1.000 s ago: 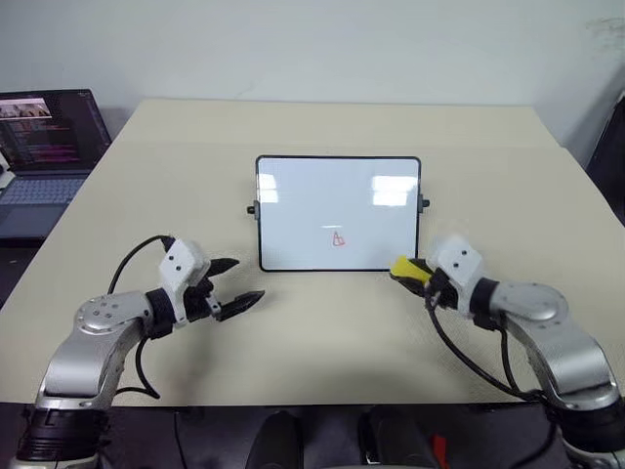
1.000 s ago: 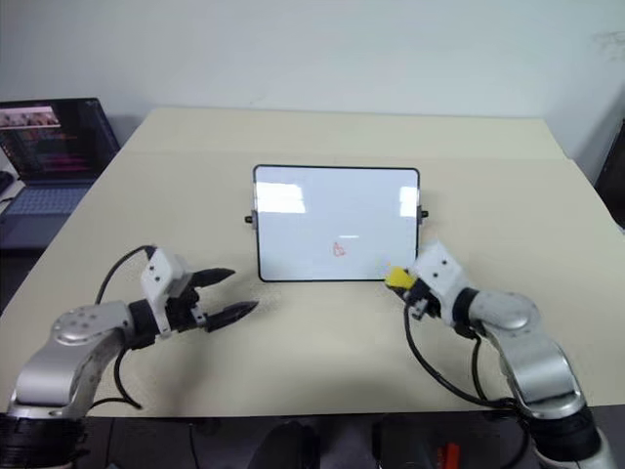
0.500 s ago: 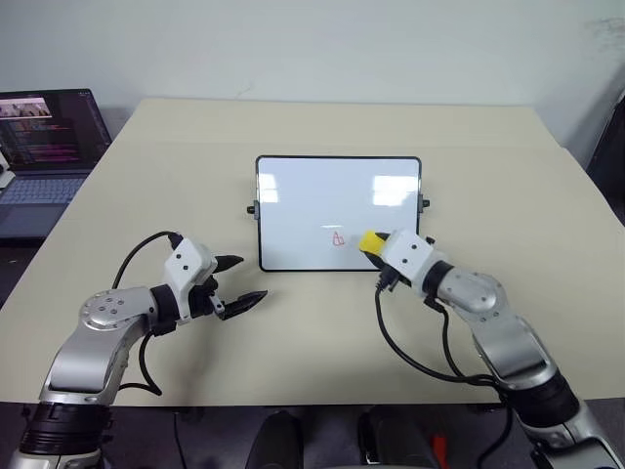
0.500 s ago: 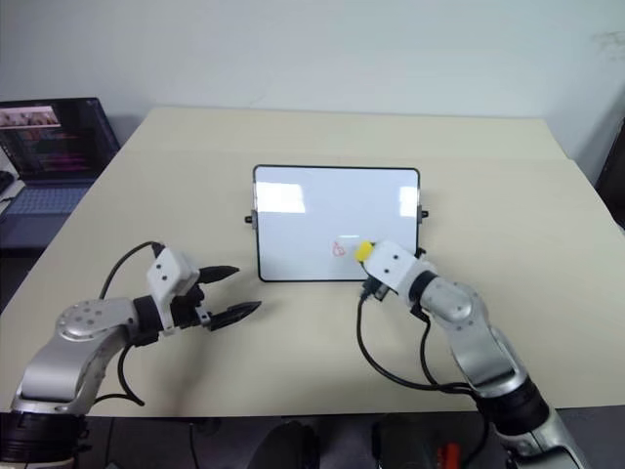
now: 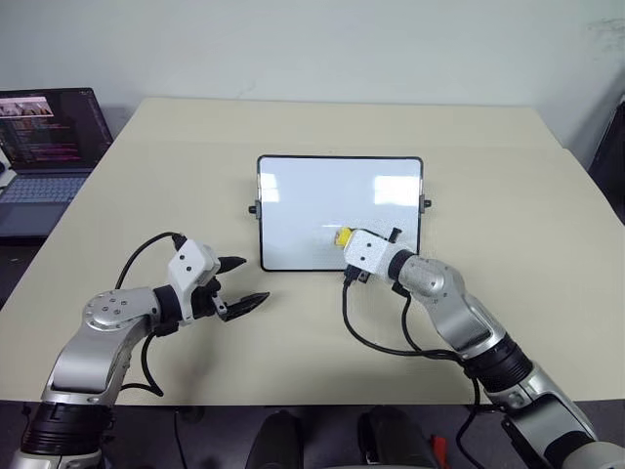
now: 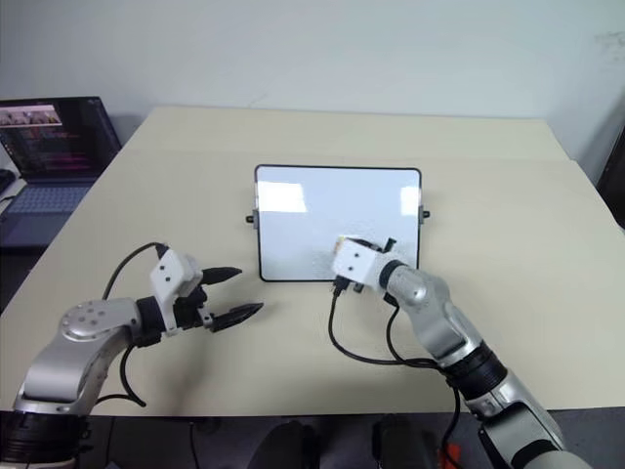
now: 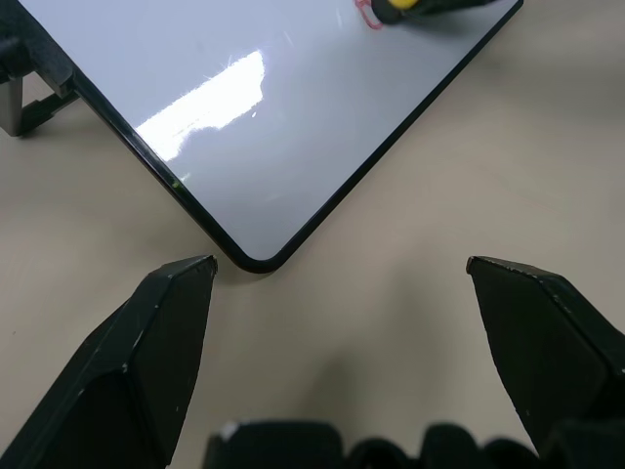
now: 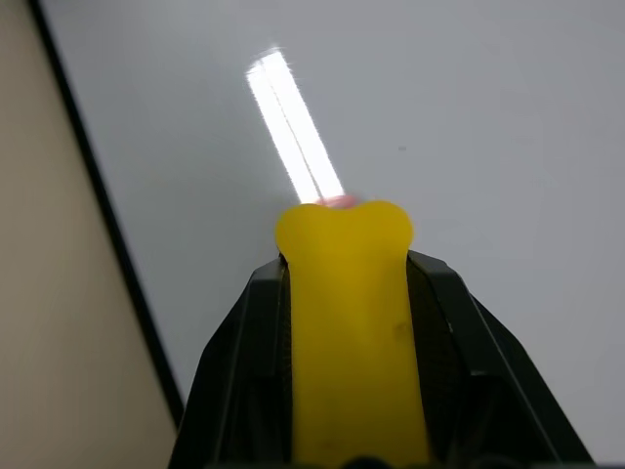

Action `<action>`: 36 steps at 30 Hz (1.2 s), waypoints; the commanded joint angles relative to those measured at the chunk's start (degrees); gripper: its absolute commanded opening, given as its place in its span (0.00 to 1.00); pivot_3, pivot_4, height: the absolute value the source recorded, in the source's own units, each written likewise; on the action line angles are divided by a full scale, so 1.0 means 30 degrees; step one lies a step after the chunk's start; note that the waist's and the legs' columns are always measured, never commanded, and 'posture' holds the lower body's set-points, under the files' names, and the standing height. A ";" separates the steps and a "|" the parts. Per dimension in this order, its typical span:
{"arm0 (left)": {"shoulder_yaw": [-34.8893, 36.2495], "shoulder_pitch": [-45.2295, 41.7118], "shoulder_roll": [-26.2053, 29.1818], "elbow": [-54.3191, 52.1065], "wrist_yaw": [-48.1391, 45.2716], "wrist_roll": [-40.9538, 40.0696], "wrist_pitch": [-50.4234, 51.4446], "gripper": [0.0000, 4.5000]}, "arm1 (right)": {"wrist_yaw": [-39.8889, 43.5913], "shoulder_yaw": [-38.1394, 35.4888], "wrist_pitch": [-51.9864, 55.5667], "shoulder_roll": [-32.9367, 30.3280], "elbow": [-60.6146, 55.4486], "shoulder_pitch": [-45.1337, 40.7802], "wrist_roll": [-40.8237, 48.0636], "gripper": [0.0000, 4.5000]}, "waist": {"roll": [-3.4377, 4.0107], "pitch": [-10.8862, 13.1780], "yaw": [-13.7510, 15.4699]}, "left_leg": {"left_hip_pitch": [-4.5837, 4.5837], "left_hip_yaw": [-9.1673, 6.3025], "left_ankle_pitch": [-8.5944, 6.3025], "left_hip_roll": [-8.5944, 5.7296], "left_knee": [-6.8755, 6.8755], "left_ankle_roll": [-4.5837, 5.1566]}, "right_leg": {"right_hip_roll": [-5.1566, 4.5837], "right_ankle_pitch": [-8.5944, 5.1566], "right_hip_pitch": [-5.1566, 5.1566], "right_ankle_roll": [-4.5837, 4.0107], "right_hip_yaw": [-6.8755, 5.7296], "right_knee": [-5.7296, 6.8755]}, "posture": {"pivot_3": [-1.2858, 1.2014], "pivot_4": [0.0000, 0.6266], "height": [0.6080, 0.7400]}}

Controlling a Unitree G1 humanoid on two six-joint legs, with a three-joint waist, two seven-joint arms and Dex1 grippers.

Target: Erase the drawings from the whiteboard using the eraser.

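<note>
We see the whiteboard (image 5: 322, 200) propped up near the middle of the bench, shiny white with a thin black frame. The yellow eraser (image 5: 343, 235) sits over its lower part, held between black jaws. A bit of the red drawings (image 7: 364, 12) peeks out beside it.
</note>
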 commanded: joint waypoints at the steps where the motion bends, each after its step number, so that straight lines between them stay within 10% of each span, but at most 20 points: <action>1: 0.0112 -0.0318 -0.0059 -0.0756 0.0055 -0.0166 -0.0136 1.00 | 0.0089 -0.0015 -0.0169 0.0009 -0.0030 -0.0315 -0.0579 0.28 | 0.0000 0.0000 0.0001 | 0.0004 0.0000 0.0000 0.0000 0.0006 0.0000 | 0.0000 0.0000 0.0000 0.0000 0.0001 0.0014 | 0.52 0.24 1.00; 36: -0.0223 -0.0745 -0.0146 -0.0514 -0.0360 -0.0175 -0.0329 1.00 | 0.0121 -0.0108 -0.1557 0.0213 0.1563 -0.1422 -0.3003 0.27 | -0.0003 -0.0002 -0.0021 | 0.0040 -0.0004 0.0007 -0.0004 0.0025 0.0000 | 0.0002 -0.0007 -0.0004 -0.0020 0.0004 0.0113 | 0.52 0.24 1.00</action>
